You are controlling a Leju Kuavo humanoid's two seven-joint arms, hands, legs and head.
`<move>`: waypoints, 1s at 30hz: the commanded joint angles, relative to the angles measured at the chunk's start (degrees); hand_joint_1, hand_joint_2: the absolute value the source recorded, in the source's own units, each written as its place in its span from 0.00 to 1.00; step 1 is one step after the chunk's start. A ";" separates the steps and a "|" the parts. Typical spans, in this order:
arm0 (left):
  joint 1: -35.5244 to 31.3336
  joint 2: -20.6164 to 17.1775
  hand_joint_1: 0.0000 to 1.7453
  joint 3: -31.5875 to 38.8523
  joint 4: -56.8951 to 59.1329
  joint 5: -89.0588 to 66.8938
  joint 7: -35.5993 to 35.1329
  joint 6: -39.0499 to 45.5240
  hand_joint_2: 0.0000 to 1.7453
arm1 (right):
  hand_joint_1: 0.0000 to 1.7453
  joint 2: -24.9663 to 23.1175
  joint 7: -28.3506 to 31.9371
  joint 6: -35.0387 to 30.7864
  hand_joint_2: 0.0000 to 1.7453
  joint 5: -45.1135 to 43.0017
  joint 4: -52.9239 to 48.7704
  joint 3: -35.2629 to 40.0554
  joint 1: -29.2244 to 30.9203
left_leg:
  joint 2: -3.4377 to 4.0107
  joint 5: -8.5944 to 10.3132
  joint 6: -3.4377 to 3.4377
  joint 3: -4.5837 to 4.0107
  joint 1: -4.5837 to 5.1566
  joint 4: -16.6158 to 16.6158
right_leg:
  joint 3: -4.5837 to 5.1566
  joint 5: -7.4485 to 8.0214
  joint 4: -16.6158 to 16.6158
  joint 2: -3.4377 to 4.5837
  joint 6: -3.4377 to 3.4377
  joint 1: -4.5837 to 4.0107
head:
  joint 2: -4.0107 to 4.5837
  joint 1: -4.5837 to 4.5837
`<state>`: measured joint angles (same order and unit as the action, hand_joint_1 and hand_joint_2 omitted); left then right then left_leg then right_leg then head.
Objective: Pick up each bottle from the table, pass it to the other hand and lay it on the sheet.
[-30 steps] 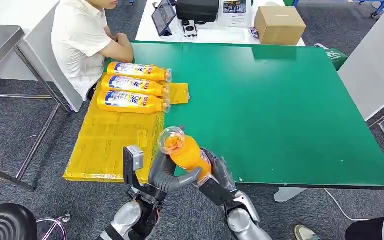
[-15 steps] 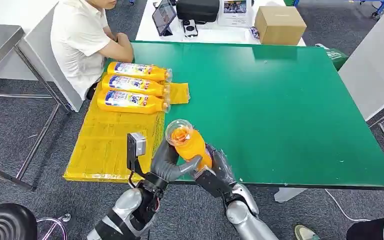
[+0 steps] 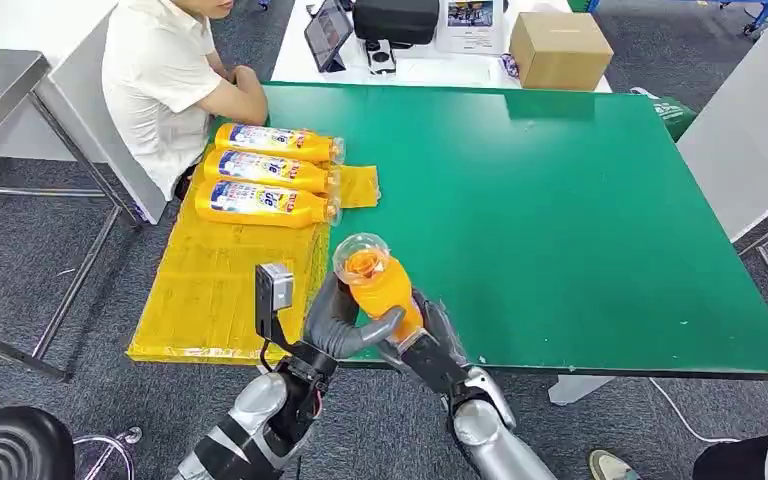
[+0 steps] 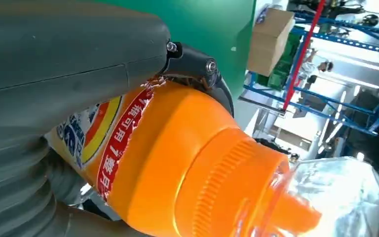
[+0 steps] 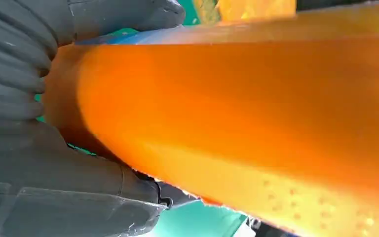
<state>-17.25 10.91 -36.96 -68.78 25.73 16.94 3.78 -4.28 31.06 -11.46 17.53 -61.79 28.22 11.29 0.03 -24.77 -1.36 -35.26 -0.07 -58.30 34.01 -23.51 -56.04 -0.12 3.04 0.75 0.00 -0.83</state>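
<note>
Grey fingers (image 3: 375, 327) of the left hand (image 3: 338, 325) are wrapping around the upper body of the bottle (image 3: 378, 288), low in the middle of the head frame, at the near edge of the green table (image 3: 560, 220). The right hand (image 3: 430, 340) is gripping the same bottle from the other side, its fingers (image 5: 128, 17) curled over the orange body in the right wrist view. The bottle is standing nearly upright, its long axis tilting slightly toward the upper left of the frame, its clear cap (image 3: 360, 252) pointing up toward the camera. Both silver arms are rising from the bottom edge and meeting at the bottle. To the left the yellow sheet (image 3: 210, 290) is lying along the table's left side. Three bottles (image 3: 265, 171) are lying on it in the upper left, side by side, caps pointing right. A person (image 3: 165, 85) is sitting beside them.
</note>
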 commanded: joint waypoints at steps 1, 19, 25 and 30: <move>-0.25 -0.22 1.00 -2.37 2.92 -0.17 -0.34 0.21 1.00 | 1.00 -0.24 0.92 1.39 1.00 -0.86 -1.74 2.39 1.52 | 0.12 -0.08 0.06 0.21 0.00 0.04 | -0.14 -0.06 0.00 0.12 -0.10 0.00 | 0.00 0.02; 1.06 -0.45 1.00 -0.74 0.19 1.41 0.34 1.46 1.00 | 0.00 -2.08 3.14 -0.97 0.00 -2.97 -3.24 1.17 -0.22 | 0.15 -0.10 0.08 0.23 0.00 0.04 | -0.15 -0.08 -0.01 0.15 -0.12 0.00 | 0.00 0.02; 2.36 -2.34 1.00 0.07 -6.45 2.03 0.73 1.51 1.00 | 0.00 -1.49 5.95 -6.67 0.00 -1.94 -8.87 2.38 -2.68 | 0.09 -0.12 0.08 0.20 -0.02 0.01 | -0.11 -0.11 -0.04 0.09 -0.12 -0.02 | 0.00 0.02; 2.10 -3.05 1.00 0.49 -6.72 1.92 0.77 1.52 1.00 | 0.00 -0.93 6.92 -7.51 0.00 -1.64 -9.62 2.22 -3.28 | 0.06 -0.08 0.08 0.21 -0.04 0.04 | -0.16 -0.07 0.04 0.05 -0.12 -0.04 | 0.00 0.02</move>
<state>-14.32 10.51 -36.59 -73.55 27.47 17.88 5.25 -6.21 37.53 -18.69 16.24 -69.31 28.61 8.33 0.05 -24.77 -1.35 -35.29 -0.08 -58.30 34.07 -23.51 -56.04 -0.12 3.04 0.75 0.00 -0.81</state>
